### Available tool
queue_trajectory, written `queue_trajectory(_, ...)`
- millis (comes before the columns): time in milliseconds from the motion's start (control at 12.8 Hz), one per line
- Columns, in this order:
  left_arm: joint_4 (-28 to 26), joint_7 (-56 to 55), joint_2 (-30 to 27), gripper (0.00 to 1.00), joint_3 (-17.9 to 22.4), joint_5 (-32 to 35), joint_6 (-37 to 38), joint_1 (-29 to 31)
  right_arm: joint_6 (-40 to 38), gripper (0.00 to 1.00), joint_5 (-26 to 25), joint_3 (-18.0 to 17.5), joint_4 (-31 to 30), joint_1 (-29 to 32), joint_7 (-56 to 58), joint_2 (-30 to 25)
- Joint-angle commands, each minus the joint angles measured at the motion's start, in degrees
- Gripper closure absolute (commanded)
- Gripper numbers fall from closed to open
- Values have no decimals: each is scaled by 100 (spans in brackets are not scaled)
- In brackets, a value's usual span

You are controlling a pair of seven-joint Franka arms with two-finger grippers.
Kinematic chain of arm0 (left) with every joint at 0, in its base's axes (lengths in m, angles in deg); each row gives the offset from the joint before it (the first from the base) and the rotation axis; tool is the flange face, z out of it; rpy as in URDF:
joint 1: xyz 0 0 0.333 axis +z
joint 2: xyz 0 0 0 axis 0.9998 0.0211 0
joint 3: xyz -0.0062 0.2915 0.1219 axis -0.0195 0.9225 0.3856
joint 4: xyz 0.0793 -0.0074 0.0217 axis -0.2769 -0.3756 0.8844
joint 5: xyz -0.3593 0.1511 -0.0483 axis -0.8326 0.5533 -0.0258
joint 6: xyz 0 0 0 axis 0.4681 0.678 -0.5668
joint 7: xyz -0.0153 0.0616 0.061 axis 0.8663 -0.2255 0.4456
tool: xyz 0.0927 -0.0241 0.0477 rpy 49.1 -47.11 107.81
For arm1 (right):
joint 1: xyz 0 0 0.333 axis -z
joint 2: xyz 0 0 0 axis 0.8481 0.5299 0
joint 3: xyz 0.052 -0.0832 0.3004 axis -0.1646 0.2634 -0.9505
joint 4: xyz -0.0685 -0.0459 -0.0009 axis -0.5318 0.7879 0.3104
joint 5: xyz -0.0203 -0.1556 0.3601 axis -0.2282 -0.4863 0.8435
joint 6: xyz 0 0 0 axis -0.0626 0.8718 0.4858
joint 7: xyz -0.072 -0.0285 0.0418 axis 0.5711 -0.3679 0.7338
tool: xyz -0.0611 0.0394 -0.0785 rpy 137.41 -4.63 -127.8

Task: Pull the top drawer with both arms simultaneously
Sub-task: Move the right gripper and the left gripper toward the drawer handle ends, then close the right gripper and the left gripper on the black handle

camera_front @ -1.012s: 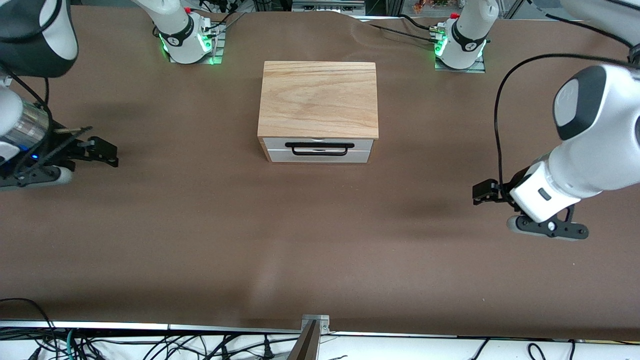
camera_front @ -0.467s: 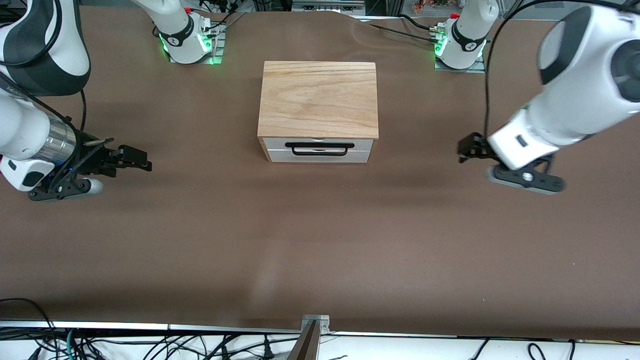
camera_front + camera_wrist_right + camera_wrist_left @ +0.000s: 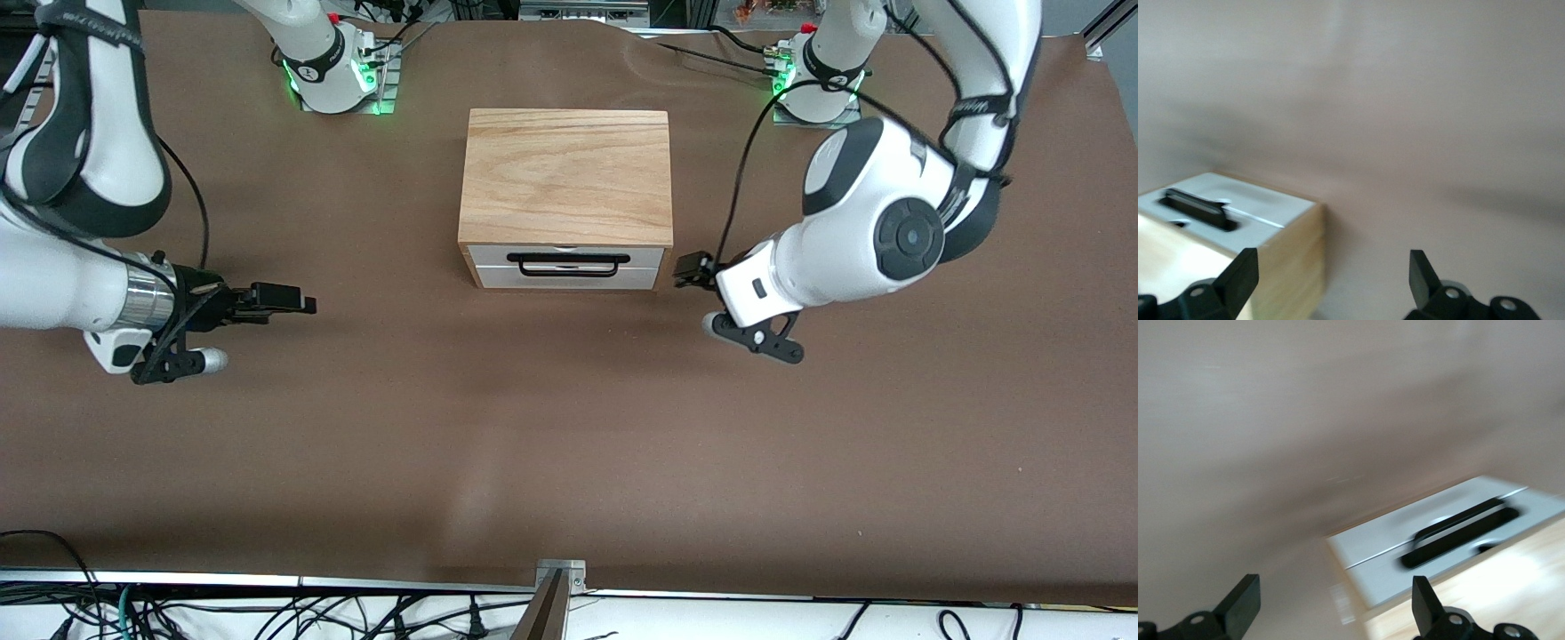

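Front view: your left gripper (image 3: 686, 269) has closed in beside the cabinet (image 3: 566, 176), right gripper (image 3: 298, 298) trailing; both fingers spread, empty. Top drawer (image 3: 566, 257) remains shut, handle (image 3: 567, 264) ungrasped.

Place: a robotics lab.
Arms: two white arms (image 3: 853, 240) bolted on metal base plates (image 3: 342, 98) lit green along one desk edge.
Desk: brown covering (image 3: 569, 427).
Cables: loose black tangle (image 3: 267, 613) below the edge nearest the front camera.
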Motion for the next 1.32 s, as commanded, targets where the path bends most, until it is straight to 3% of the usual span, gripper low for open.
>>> queue_trajectory(0,-291,131,80,0,-18,-626,-496,-55,0,0,1421,0,-672,245,422,14)
queue_trajectory(234,-1046,998,1,0,-26,-2151,-1101,-12,317,0,2827,0,-1455,211,999,84)
queue_trajectory(389,-1356,2218,-17,0,-26,-2866,-1210,172,475,0,3611,-17,-1939,88,1694,180)
queue_trajectory(545,-1846,3168,-17,1,-26,-3680,-1253,165,493,0,4183,-18,-2160,-88,2388,390)
queue_trajectory(856,-2902,5604,123,1,-18,-6212,-1420,129,493,0,5711,-26,-2345,-754,3488,900)
queue_trajectory(1012,-3070,5713,185,2,-18,-6681,-1569,16,502,0,6110,-26,-2346,-1028,3805,1050)
queue_trajectory(1246,-3062,5722,404,21,-18,-6735,-1658,-29,511,0,6399,-26,-2599,-1344,4349,1068)
